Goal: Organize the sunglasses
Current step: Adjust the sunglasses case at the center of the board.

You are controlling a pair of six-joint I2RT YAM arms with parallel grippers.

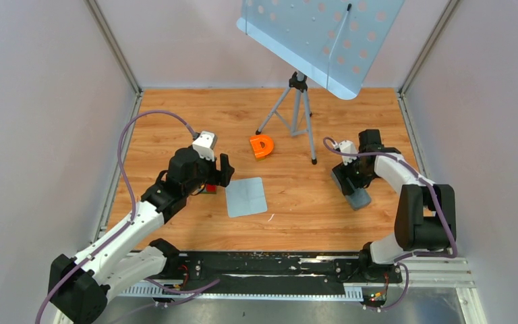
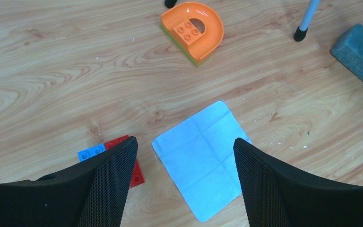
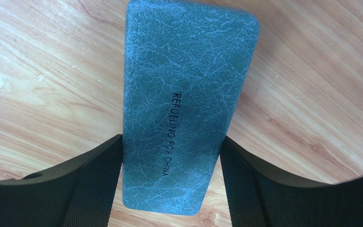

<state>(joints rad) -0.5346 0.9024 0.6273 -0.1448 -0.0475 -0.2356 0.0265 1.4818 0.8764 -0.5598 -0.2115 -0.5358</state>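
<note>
Bright, even light, seemingly from above; faint soft shadows; wrist views soften toward bottom edges.

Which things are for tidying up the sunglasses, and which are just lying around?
For the job: grey-blue glasses case, pale blue cloth. The sunglasses themselves I can't make out.

Just lying about: orange arch brick, red and blue bricks, tripod, perforated panel.
</note>
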